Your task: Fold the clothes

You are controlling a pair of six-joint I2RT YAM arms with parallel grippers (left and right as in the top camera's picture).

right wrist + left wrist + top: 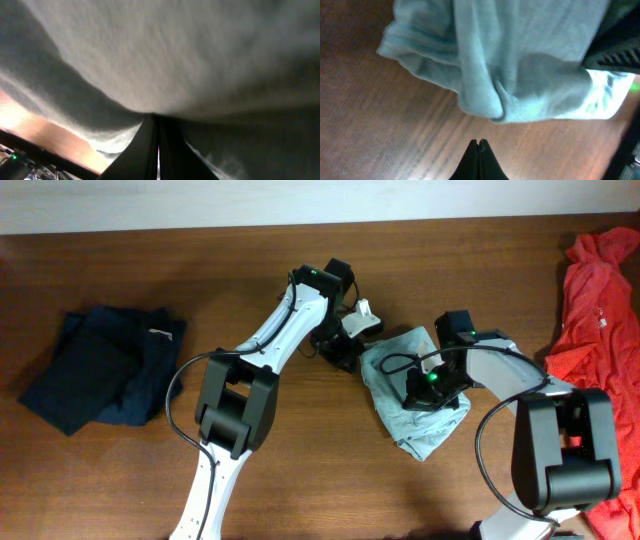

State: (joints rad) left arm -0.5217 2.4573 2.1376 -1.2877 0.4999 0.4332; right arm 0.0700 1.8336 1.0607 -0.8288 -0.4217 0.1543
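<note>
Dark navy garment (100, 370): lying loosely folded near the left end of the tabletop (90, 480). Red-orange garment (600, 330): lying crumpled along the right edge, running out of view. Brown wooden tabletop: carrying both, well apart.

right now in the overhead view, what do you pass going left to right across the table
dark navy garment → left arm → pale blue T-shirt → red-orange garment
</note>
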